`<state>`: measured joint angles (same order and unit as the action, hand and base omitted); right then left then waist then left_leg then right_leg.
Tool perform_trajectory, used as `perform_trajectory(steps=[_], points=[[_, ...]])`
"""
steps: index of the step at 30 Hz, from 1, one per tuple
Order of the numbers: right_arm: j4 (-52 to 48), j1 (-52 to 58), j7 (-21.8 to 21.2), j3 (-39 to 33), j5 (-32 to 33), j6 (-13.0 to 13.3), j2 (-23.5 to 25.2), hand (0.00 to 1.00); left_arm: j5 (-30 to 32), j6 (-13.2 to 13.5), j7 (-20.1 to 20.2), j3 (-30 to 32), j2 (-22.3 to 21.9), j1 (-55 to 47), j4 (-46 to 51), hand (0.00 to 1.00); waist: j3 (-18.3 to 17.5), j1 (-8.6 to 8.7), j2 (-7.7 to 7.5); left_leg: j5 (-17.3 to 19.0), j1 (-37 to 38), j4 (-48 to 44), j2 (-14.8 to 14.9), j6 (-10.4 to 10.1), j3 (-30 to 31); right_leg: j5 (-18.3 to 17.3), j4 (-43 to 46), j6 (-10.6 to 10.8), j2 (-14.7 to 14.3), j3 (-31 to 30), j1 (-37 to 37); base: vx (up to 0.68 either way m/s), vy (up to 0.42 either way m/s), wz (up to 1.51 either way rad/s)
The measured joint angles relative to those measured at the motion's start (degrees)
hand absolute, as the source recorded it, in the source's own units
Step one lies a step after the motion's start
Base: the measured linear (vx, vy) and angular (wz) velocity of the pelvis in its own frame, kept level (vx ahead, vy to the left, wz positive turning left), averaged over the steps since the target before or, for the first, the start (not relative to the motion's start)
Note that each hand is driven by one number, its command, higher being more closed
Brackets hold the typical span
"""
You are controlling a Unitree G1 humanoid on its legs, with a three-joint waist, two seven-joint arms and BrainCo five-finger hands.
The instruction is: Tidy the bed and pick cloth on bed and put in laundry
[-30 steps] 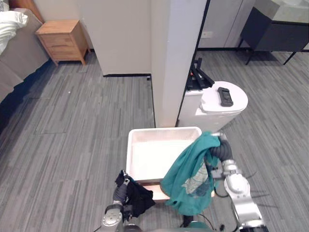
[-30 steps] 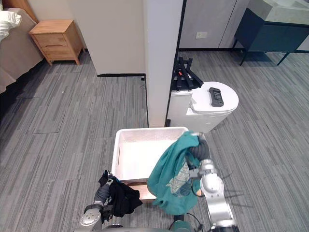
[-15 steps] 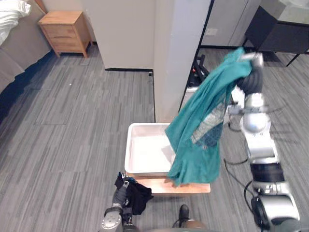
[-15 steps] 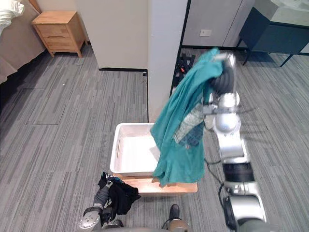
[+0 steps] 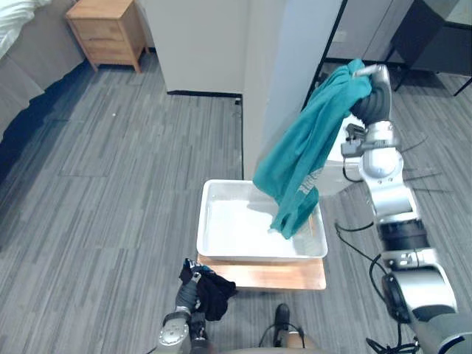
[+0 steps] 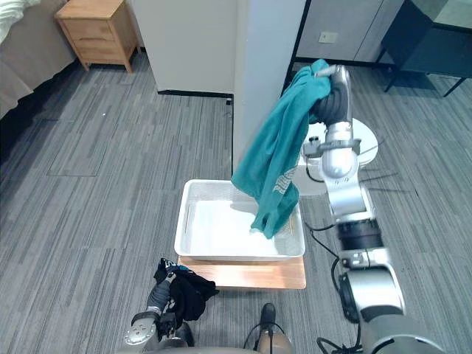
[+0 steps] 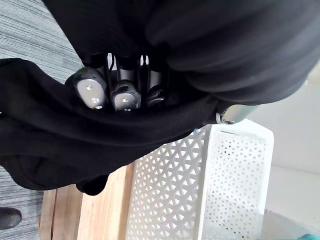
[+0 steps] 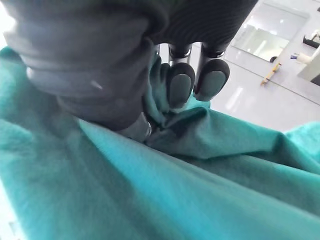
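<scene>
Silver-grey arm (image 5: 389, 193), right hand (image 8: 181, 84) with dark ribbed cover.

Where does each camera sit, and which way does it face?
Left eye view: on the head, looking down at the white basket, teal shirt and both arms.
Right eye view: the same scene, slightly offset.
Left wrist view: along the left hand, shut on black cloth, toward the basket.
Right wrist view: along the right hand, gripping the teal shirt.

head pair: both eyes look steeply down from above at the grey plank floor (image 5: 110, 192), facing the white perforated basket (image 5: 258, 257) and pillar (image 5: 284, 74); same scene, slight sideways offset. left wrist: very close along the left hand (image 7: 90, 91), past black cloth (image 7: 75, 145) to that basket. right wrist: very close, right hand (image 8: 180, 82) against teal cloth (image 8: 150, 200).
</scene>
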<state>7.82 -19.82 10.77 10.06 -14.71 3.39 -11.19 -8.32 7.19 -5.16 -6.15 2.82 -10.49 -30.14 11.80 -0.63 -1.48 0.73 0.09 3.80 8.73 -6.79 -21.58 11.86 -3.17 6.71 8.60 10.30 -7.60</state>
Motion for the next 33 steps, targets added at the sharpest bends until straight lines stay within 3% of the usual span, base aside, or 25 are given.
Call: perform_trajectory(steps=[2, 6, 13, 14, 17, 24, 29, 33], points=[[2.96, 3.05, -2.61, 6.42, -2.45, -1.26, 2.55, 1.00, 0.05, 0.22, -0.28, 0.07, -0.33, 0.72, 1.86, 1.00, 2.01, -0.08, 0.73, -0.27, -0.84, -0.02, 0.12, 0.13, 0.82, 0.00, -0.01, 0.00, 0.09, 0.48, -0.30, -0.02, 0.006, 0.16], [4.54, 2.39, -3.75, 11.88, -6.81, -0.41, 6.03, 1.00, 0.13, 0.51, -1.08, -0.03, -0.30, 0.86, 2.66, 1.00, 2.71, -0.11, 1.10, -0.84, -3.48, -0.93, 0.19, 0.38, 1.19, 0.02, -0.01, -0.03, 0.54, 0.78, -2.04, 0.01, 0.008, 0.11], [20.85, -10.27, -4.82, 17.53, -12.24, 0.22, 11.11, 1.00, 1.86, 1.11, -2.73, -0.50, -0.01, 3.76, 2.53, 1.00, 7.05, -0.59, 4.43, -1.46, -8.09, -2.53, -0.58, 1.06, 2.96, 1.30, -0.01, -0.35, 1.52, 0.83, -5.29, -0.01, 0.026, 0.12], [23.87, -14.22, -4.80, 17.44, -13.10, 0.20, 11.44, 0.00, 1.86, 1.13, -2.75, -0.51, -0.05, 4.42, 2.50, 1.00, 8.19, -0.74, 5.18, -1.63, -9.10, -2.86, -0.75, 1.29, 3.05, 1.84, -0.02, -0.49, 1.59, 0.78, -6.11, -0.05, 0.025, 0.02], [28.82, -22.93, -3.82, 13.51, -14.80, -0.11, 11.02, 0.00, 1.72, 1.60, -3.58, -0.51, 0.02, 6.10, 2.52, 1.00, 9.86, -1.71, 6.80, -2.18, -10.95, -3.05, -0.88, 1.60, 3.03, 3.68, -0.21, -0.89, 1.66, 0.65, -7.97, -0.05, 0.040, -0.01], [31.81, -29.91, -1.90, 6.18, -15.25, -1.75, 4.35, 0.00, -0.05, 2.41, -3.68, -0.58, 0.52, 7.02, 4.83, 1.00, 9.94, -1.81, 6.93, -2.57, -11.81, -3.84, -0.84, 1.70, 4.62, 3.84, -0.33, -0.83, 1.77, 1.13, -7.46, 0.00, 0.029, 0.10], [23.55, -19.73, -0.70, 1.65, -18.97, -2.73, -1.76, 0.00, -0.15, 2.81, -3.36, -2.42, 1.36, 6.47, 17.72, 1.00, 9.70, -1.43, 6.96, -2.60, -7.24, -2.95, -0.70, 1.66, 5.93, 3.83, -0.37, -0.83, 1.44, 2.06, -2.46, 0.02, 0.039, 0.15], [15.26, -6.34, -0.42, 1.34, -22.63, -2.70, -1.50, 0.00, -1.24, 3.46, -2.39, -2.29, 3.58, 5.18, 25.48, 1.00, 6.21, 0.01, 6.77, -3.10, -2.74, 1.51, -0.72, 0.73, 4.07, 3.76, -0.38, -0.77, 0.85, 0.47, -1.09, 0.02, 0.043, -0.16]])
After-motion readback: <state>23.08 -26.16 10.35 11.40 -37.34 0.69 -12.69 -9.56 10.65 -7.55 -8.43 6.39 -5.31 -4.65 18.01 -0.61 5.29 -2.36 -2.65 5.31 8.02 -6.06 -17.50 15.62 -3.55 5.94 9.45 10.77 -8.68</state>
